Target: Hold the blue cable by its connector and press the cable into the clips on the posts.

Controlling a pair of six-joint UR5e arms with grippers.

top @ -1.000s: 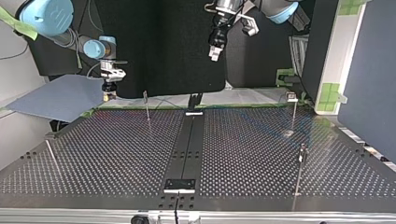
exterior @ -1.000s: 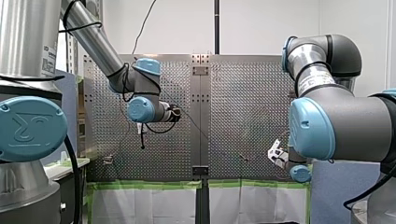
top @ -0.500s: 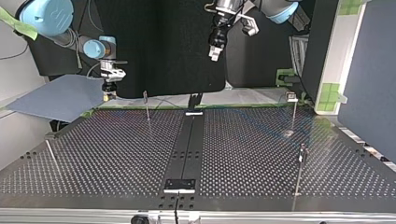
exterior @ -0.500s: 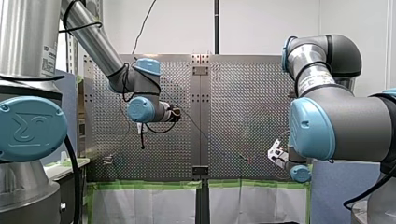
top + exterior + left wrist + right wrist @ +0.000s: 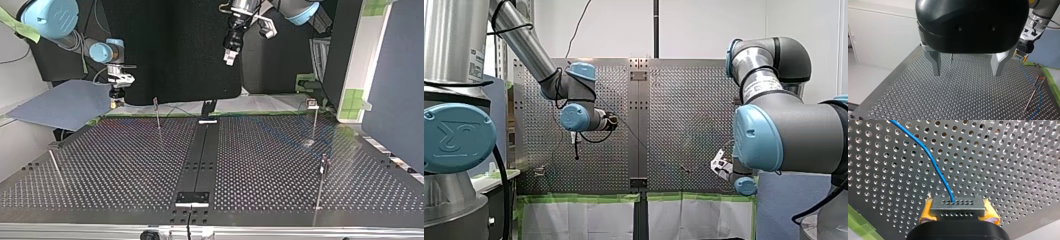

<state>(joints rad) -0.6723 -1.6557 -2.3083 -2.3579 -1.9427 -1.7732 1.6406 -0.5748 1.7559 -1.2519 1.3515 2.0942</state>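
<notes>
Closest in, my right gripper (image 5: 956,208) is clamped on the grey connector (image 5: 957,206), its 2 yellow pads (image 5: 926,212) squeezing the block's short ends. The blue cable (image 5: 933,162) leaves 1 hole in the connector's face and curves away low over the perforated table (image 5: 1010,170). That hold looks narrow. If the cable drags sideways while it is pressed down, the connector could pivot between the pads or slide out, and the thin wire could kink where it enters the block.

Further out, the top view shows 4 thin posts (image 5: 157,117) standing well apart on the table. I judge that none of the cable is seated yet, though the clips (image 5: 313,104) are too small to be sure. Slack is the main hazard: a loose loop may snag a post's shaft below its clip, or ride over the clip's mouth instead of into it. The posts are slender, so a press landing off-centre would likely bend or tilt one.

Farthest off, my left gripper (image 5: 966,73) hangs high over the table with its metal fingers spread wide and nothing between them, well apart from the cable. It adds no tension, so the right arm alone must hold the line taut
</notes>
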